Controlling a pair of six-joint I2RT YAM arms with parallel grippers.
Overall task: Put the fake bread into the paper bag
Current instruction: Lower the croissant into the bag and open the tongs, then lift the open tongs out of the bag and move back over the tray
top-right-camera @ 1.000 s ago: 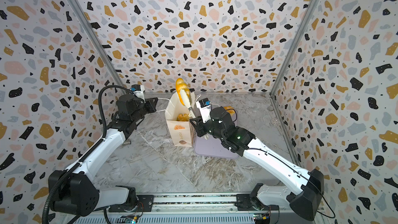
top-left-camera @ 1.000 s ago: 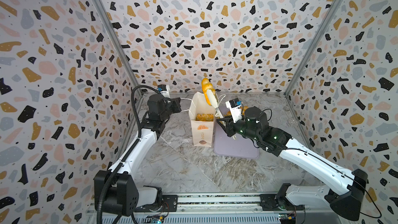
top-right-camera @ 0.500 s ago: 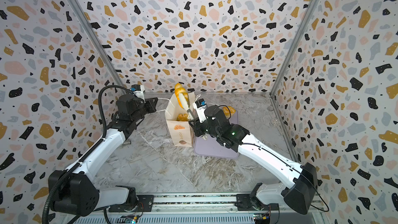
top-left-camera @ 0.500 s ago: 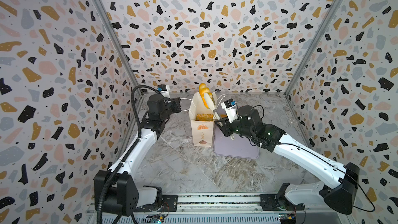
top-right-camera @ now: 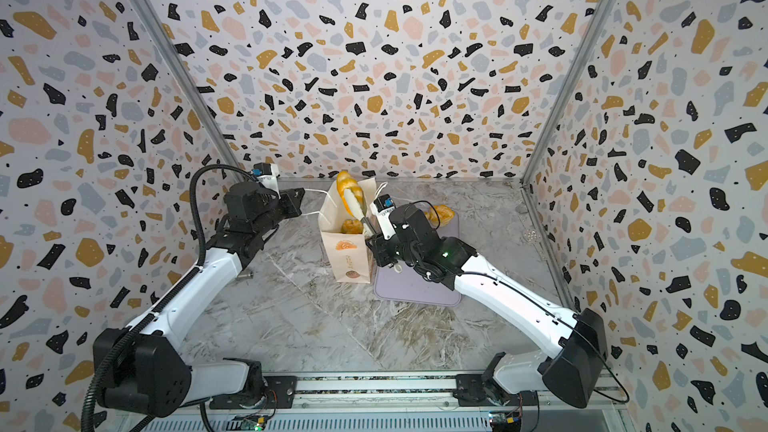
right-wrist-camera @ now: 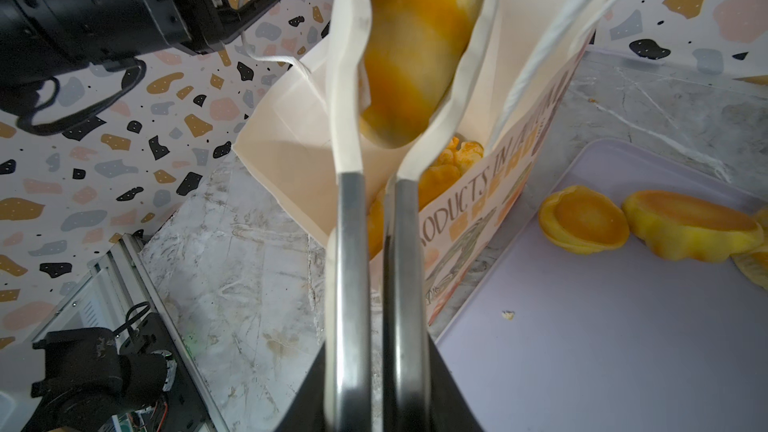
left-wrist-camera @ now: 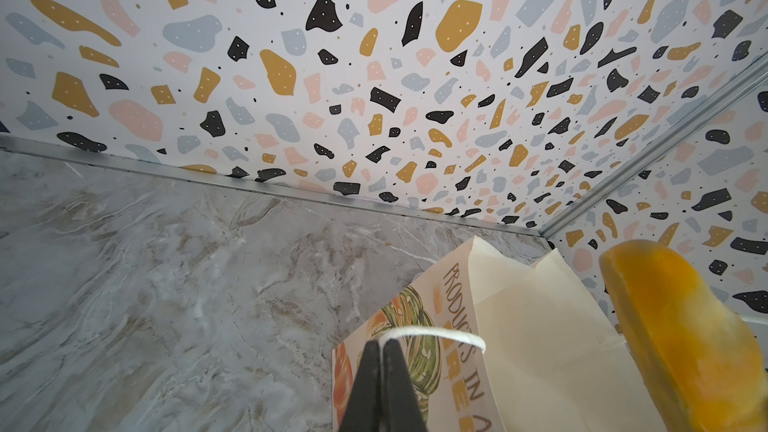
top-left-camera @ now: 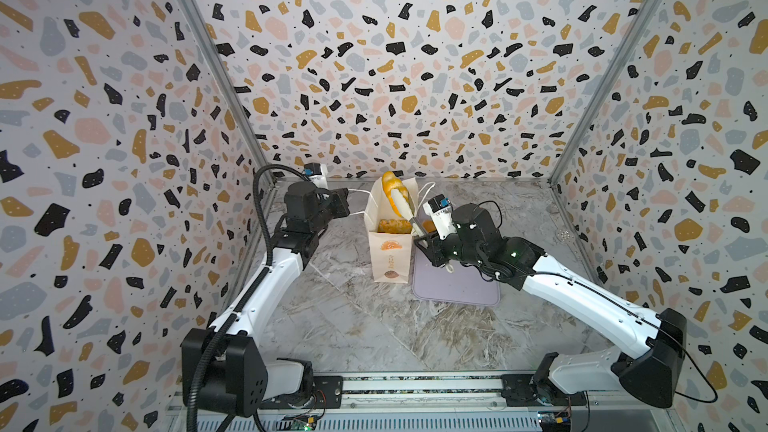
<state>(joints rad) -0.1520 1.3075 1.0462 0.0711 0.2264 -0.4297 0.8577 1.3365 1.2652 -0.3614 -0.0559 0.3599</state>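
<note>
The cream paper bag (top-left-camera: pixel 390 257) (top-right-camera: pixel 348 257) stands upright, left of the tray. My left gripper (left-wrist-camera: pixel 381 344) (top-left-camera: pixel 347 201) is shut on its white string handle (left-wrist-camera: pixel 436 332), pulling the mouth open. My right gripper (right-wrist-camera: pixel 376 367) (top-left-camera: pixel 424 243) is shut on metal tongs (right-wrist-camera: pixel 351 243). The tongs' white tips clamp a striped fake bread roll (right-wrist-camera: pixel 411 47) (top-left-camera: pixel 390 191) (top-right-camera: pixel 344 189), which is tilted with its lower end inside the bag's mouth. More fake bread (top-left-camera: pixel 392 225) (right-wrist-camera: pixel 440 172) lies inside the bag. Other pieces (right-wrist-camera: pixel 586 218) (right-wrist-camera: pixel 690 226) (top-right-camera: pixel 440 214) lie on the tray.
The flat lilac tray (top-left-camera: pixel 457 288) (right-wrist-camera: pixel 602 347) lies right of the bag, partly under my right arm, with a small crumb (right-wrist-camera: pixel 507 315) on it. Patterned walls close the back and both sides. The back wall stands well behind the bag.
My right arm has moved down, bringing the roll in the tongs a little lower at the bag's mouth. The left arm has held still on the handle.
</note>
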